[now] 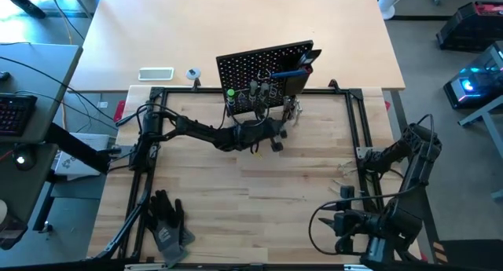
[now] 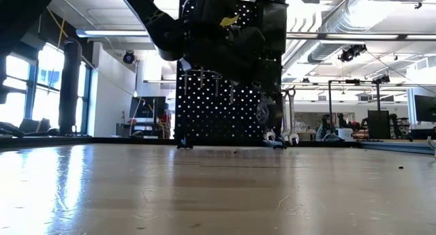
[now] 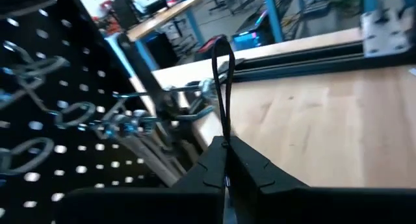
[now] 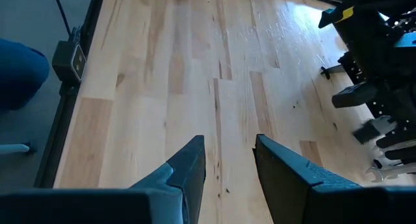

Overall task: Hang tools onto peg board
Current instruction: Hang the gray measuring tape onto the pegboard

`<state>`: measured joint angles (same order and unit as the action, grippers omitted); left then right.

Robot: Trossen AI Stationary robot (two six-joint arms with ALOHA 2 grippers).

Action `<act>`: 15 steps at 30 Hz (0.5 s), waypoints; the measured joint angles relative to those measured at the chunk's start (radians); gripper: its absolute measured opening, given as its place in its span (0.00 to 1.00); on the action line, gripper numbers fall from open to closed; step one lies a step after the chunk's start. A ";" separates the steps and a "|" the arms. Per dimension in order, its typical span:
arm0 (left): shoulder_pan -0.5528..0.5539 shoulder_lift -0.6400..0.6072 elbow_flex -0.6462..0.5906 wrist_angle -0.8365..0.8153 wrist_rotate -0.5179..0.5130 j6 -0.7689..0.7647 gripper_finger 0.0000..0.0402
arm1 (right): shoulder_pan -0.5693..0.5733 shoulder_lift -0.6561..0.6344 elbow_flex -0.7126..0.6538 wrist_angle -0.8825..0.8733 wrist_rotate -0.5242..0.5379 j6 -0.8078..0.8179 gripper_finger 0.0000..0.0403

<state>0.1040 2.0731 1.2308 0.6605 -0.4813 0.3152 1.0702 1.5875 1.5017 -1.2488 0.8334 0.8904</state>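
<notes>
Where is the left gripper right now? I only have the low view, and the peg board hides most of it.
Observer: From above, the left gripper is right up against the peg board, on the side facing the arms.
Operator: Is it holding anything?
Observer: Yes. Its wrist view shows it shut on a thin black loop that sticks out past the fingertips, close to the board's wire hooks.
Operator: And the right arm?
Observer: The right gripper is open and empty over bare table, well away from the board.
</notes>
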 joint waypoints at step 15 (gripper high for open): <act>-0.016 0.083 0.126 -0.104 -0.096 0.164 0.00 | 0.004 0.000 0.000 -0.009 0.025 0.008 0.32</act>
<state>0.0881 2.1557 1.3565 0.5566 -0.5774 0.4788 1.0740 1.5879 1.5017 -1.2576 0.8588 0.8984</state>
